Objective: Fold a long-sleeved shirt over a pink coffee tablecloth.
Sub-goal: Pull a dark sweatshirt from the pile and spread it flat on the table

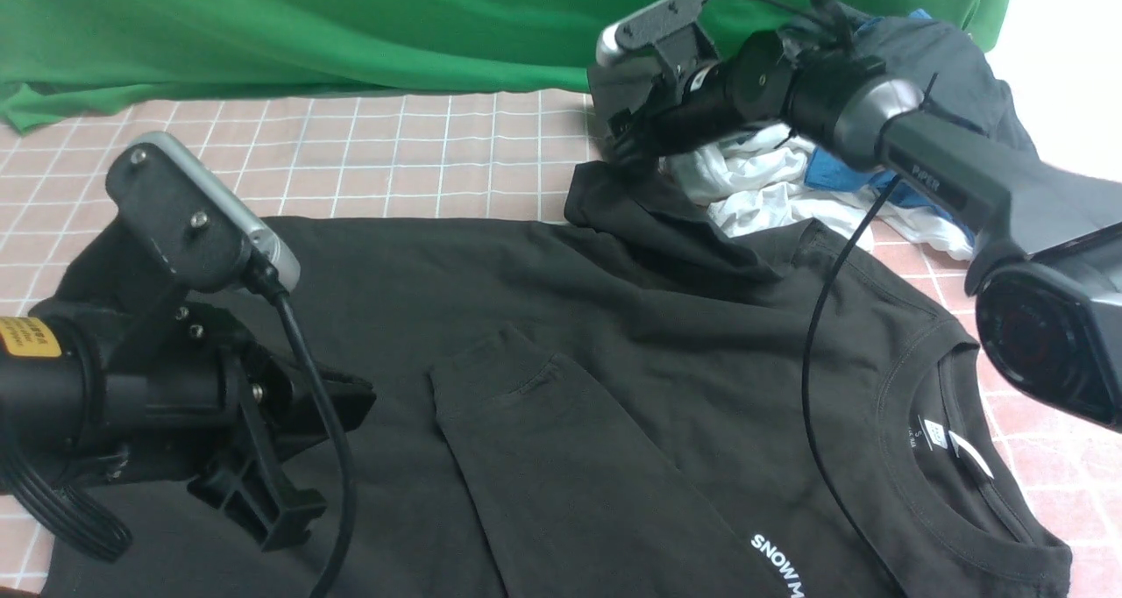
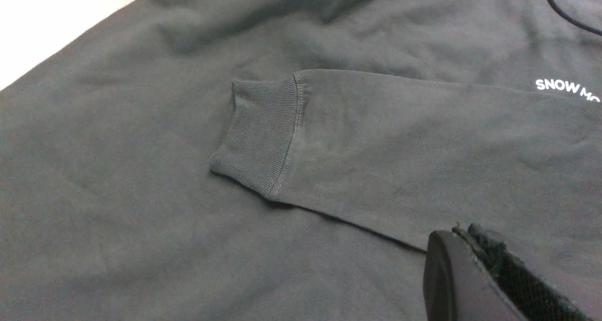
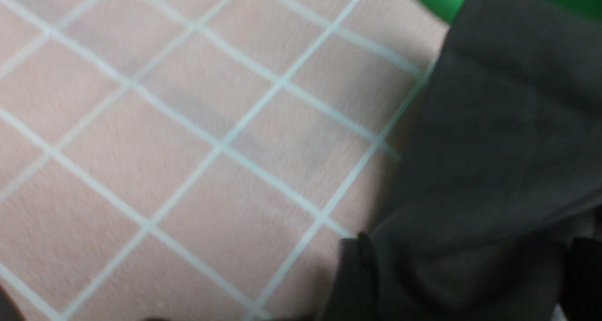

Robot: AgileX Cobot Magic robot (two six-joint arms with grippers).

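The black long-sleeved shirt [image 1: 666, 344] lies spread on the pink coffee tablecloth [image 1: 394, 160], its collar and white neck label [image 1: 951, 440] at the right. One sleeve is folded across the body, its ribbed cuff [image 2: 261, 132] lying flat and white lettering [image 2: 564, 88] further up. My left gripper [image 1: 355, 401] hovers well above the shirt's left part, shut and empty [image 2: 463, 234]. The other sleeve's end [image 1: 605, 195] lies rumpled at the far side. My right gripper [image 1: 624, 149] is down on it, jaws wide apart with a fold of dark cloth between them [image 3: 468, 243].
A green cloth [image 1: 351, 28] drapes along the back. At the back right is a heap with a white garment [image 1: 754, 186] and a dark grey garment [image 1: 947, 54] bunched with blue cloth. The right arm's black cable [image 1: 815, 361] hangs over the shirt's chest.
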